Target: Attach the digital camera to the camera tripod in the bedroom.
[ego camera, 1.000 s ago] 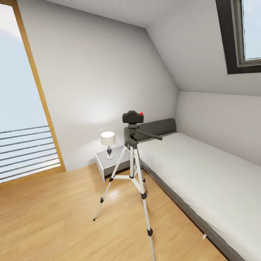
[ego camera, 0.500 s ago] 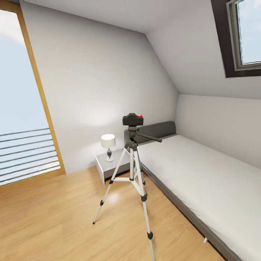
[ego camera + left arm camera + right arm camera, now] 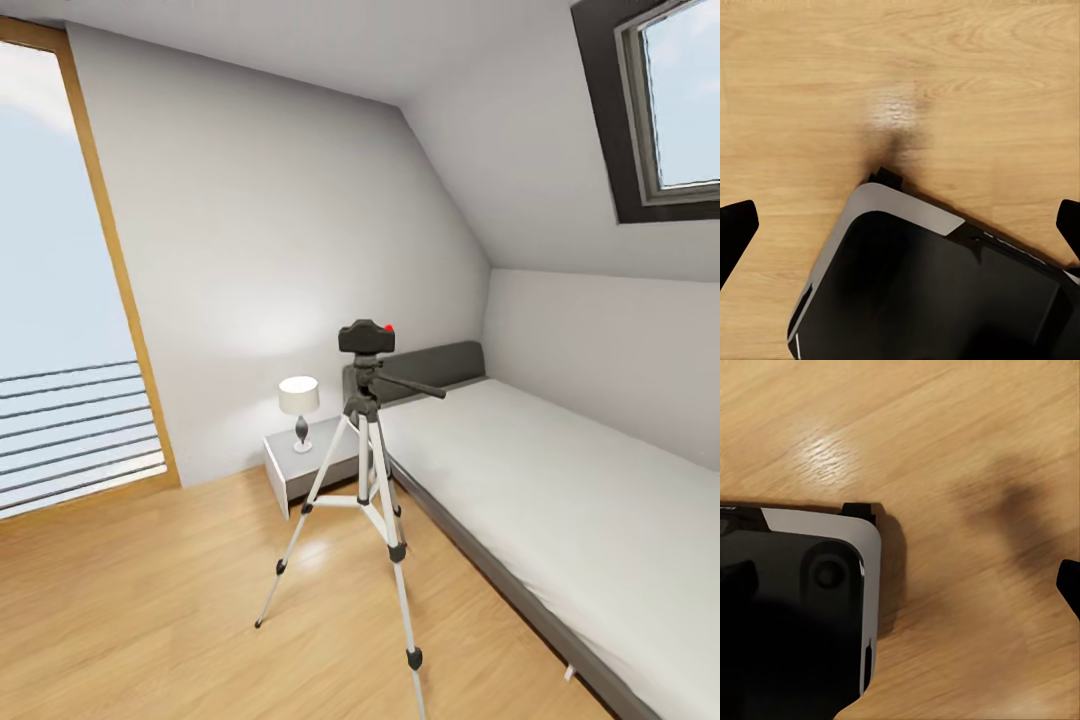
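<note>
Digital camera [image 3: 366, 337] sat seated on camera tripod [image 3: 362, 480] at frame centre, seemingly attached; both claws hung released, floorward.

Head cam tilted up/backed off; digital camera [image 3: 366, 336] on camera tripod [image 3: 364, 497] sits lower.

The wood floor [image 3: 150, 600] carries the camera tripod [image 3: 365, 480], a nightstand [image 3: 305, 465] and apparently the bed [image 3: 560, 520].
</note>
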Robot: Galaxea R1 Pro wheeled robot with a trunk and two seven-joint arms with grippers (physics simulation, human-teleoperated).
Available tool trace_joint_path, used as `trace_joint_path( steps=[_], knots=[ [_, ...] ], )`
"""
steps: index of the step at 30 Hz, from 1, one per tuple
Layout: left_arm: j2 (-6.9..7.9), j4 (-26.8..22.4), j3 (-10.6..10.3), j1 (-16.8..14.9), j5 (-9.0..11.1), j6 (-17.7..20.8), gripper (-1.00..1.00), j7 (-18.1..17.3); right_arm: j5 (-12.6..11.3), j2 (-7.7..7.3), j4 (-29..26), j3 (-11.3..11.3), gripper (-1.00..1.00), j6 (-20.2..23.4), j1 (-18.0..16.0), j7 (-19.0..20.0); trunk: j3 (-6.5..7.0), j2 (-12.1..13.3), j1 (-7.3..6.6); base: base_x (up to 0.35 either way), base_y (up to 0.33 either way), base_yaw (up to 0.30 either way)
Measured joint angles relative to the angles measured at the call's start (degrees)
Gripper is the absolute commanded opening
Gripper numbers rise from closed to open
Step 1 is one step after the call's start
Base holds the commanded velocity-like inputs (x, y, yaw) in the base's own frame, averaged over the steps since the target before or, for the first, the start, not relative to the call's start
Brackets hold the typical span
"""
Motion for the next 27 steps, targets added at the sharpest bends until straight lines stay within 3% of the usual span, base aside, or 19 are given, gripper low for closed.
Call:
trace_joint_path(
  steps=[27],
  knots=[
    [0.00, 0.0, 0.0, 0.0, 0.0, 0.0, 1.00, 0.0, -0.1, 0.08, 0.0, 0.0, 1.00, -0.1, 0.0, -0.1, 2.52, 0.0, 0.00, 0.000, 0.000, 0.000]
  ],
)
